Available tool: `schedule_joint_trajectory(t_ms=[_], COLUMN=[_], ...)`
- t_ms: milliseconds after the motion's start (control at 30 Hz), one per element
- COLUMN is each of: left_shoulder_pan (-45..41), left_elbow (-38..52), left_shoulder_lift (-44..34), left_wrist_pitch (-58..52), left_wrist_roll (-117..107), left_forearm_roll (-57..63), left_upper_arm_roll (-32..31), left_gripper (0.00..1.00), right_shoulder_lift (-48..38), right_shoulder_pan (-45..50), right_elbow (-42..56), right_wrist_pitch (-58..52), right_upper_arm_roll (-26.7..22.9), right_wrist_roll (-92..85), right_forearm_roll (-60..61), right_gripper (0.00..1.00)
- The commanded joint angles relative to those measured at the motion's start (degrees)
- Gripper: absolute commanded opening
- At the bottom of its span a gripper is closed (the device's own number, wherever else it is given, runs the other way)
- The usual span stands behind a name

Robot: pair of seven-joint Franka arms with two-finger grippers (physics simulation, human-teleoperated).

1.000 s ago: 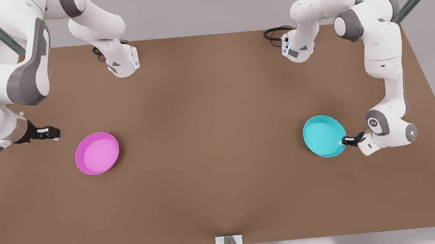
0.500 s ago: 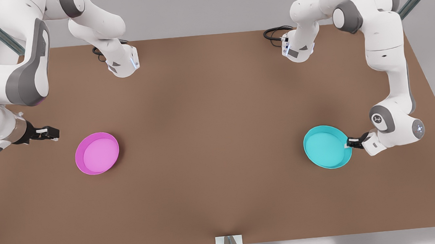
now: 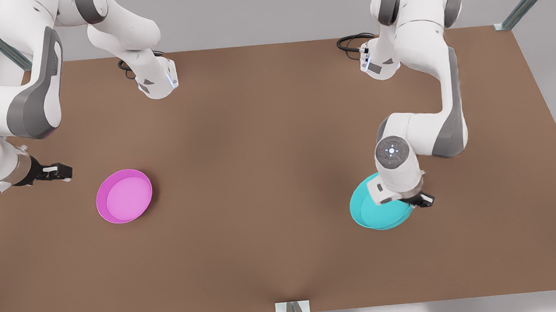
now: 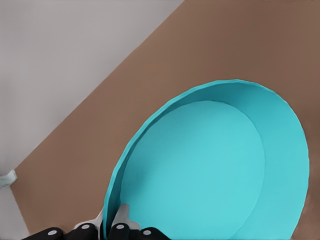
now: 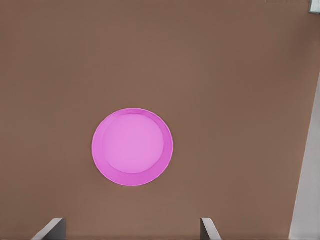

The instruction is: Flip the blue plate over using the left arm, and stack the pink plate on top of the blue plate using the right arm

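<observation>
Pinching the blue plate (image 4: 210, 170) rim, left tool (image 4: 112, 225).

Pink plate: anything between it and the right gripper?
Nothing visible. Bare table lies between the right gripper, fingers open, and the pink plate. The left gripper, across the table, is shut on the blue plate's rim.

Tilted blue plate (image 3: 377, 212); pink plate (image 3: 124, 195) flat, rim up.

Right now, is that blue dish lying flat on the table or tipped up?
Tipped up. The left gripper pinches the blue plate by its rim, and the left wrist view shows its inside face slanted away from the table.
</observation>
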Motion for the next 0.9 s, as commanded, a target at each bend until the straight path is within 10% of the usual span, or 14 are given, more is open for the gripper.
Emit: schedule_joint_trajectory(t_ms=[0,100,300,867], left_shoulder_pan=[-7.9,-23.0,-34.2,-43.5], left_elbow=[1.9,1.9,3.1,-1.3], left_shoulder_lift=[1.7,7.4,17.6,24.9], left_wrist_pitch=[-4.9,-4.6,-6.7,-15.8], left_wrist_roll=[-40.4,-42.3,-56.7,-112.0], left_forearm_roll=[6.6,6.7,16.6,44.6], left_upper_arm_roll=[7.5,22.8,28.5,10.5], left_gripper=[0.21,0.21,0.21,0.21], right_shoulder_lift=[-0.1,0.2,0.3,1.1], right_shoulder_pan=[0.0,0.0,0.0,-0.6], right_elbow=[0.0,0.0,-0.1,-0.1], right_wrist_pitch=[0.1,0.2,0.1,0.0], right_upper_arm_roll=[0.0,0.0,0.0,-0.1], right_wrist_roll=[-0.5,-0.5,-0.5,-0.3], right_forearm_roll=[-0.3,-0.3,-0.6,-1.0], right_gripper=[1.0,1.0,1.0,1.0])
